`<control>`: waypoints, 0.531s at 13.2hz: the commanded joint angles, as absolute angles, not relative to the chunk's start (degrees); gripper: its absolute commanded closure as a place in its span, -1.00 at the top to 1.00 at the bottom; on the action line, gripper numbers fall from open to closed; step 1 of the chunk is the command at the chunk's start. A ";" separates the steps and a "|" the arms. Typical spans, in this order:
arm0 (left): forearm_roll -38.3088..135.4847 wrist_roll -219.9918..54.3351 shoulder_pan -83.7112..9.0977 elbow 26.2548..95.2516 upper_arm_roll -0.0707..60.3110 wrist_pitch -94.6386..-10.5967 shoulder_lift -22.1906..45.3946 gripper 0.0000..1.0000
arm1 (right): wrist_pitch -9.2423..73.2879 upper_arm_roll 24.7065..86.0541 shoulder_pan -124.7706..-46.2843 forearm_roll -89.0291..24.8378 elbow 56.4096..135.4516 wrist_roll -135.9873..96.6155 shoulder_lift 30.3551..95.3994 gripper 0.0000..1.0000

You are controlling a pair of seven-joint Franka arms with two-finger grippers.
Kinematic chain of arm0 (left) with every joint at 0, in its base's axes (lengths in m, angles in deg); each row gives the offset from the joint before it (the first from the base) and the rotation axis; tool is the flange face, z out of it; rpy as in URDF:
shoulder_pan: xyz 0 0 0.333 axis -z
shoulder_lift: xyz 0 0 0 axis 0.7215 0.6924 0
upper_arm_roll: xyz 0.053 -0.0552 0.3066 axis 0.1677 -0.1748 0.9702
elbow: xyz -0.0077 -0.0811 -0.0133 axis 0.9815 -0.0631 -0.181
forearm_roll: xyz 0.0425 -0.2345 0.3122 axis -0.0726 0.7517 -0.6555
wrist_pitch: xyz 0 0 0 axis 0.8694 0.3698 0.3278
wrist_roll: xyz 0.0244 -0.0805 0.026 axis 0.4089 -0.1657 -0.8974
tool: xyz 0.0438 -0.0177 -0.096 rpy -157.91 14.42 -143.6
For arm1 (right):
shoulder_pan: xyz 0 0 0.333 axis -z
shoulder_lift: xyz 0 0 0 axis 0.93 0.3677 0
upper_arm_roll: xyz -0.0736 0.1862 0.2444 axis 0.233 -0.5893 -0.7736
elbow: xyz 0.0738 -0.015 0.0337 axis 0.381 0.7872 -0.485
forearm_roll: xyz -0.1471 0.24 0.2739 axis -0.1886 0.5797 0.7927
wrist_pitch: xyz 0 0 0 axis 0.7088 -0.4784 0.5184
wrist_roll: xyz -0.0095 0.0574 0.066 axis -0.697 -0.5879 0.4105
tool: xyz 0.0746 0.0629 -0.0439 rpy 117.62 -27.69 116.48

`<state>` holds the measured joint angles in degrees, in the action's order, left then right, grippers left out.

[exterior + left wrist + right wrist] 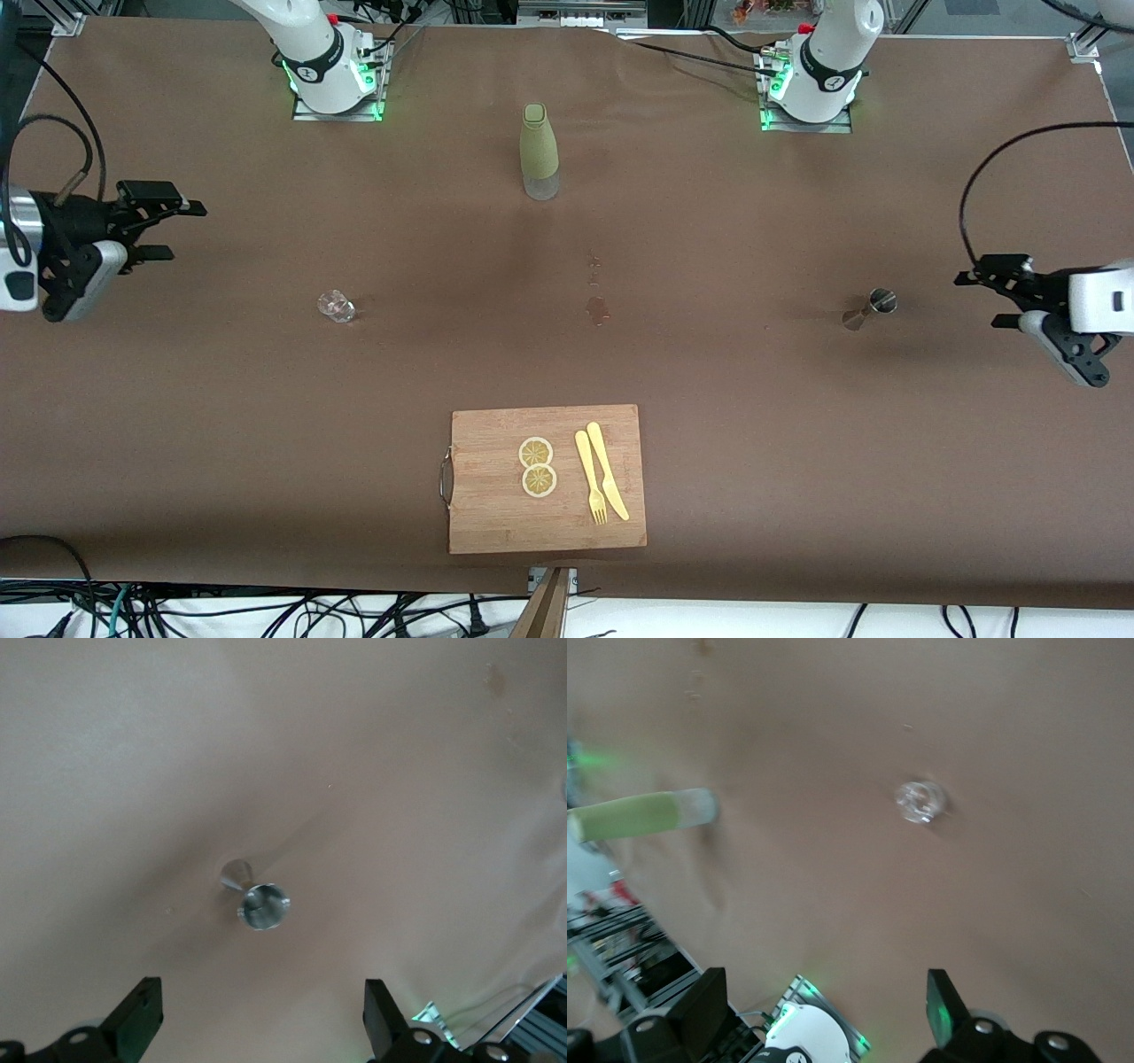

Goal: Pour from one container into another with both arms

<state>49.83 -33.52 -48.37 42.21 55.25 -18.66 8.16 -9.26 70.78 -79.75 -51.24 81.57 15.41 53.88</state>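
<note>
both end effectors, the left end effector [974,299] and the right end effector [173,230], are hanging released over the worktop's ends, so any grasping should be staying gentle, because the jigger [871,307] at 3 o'clock and the small glass [336,306] at 9 o'clock are tipping easily.

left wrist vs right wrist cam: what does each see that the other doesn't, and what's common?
Only the left wrist view: the metal jigger standing on the table, with the open left gripper over the cloth beside it, and a small stain on the cloth.

Only the right wrist view: the small clear glass, the green-sleeved bottle and the open right gripper.

Shared: the brown tablecloth. Each gripper is empty, its fingers spread wide, and neither view shows the other arm's gripper.
</note>
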 commanded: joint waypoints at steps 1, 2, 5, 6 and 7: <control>40.16 -42.97 -46.45 40.87 48.82 -16.06 3.56 1.00 | -6.88 64.01 -74.94 -59.24 86.36 6.60 46.99 1.00; 37.51 -42.89 -46.44 38.67 46.88 -15.96 3.47 1.00 | -4.43 61.91 -74.41 -62.93 87.60 3.44 45.06 1.00; 37.31 -42.98 -46.53 33.83 46.60 -16.05 2.24 1.00 | -0.20 54.51 -69.67 -69.29 94.00 -11.13 38.47 1.00; 37.22 -43.33 -46.53 31.81 46.60 -16.40 2.07 1.00 | 2.68 52.85 -69.57 -69.55 95.68 -16.14 36.71 1.00; 37.14 -44.11 -46.53 30.66 46.51 -16.31 1.63 1.00 | 3.32 51.35 -68.18 -69.47 95.96 -21.41 36.34 1.00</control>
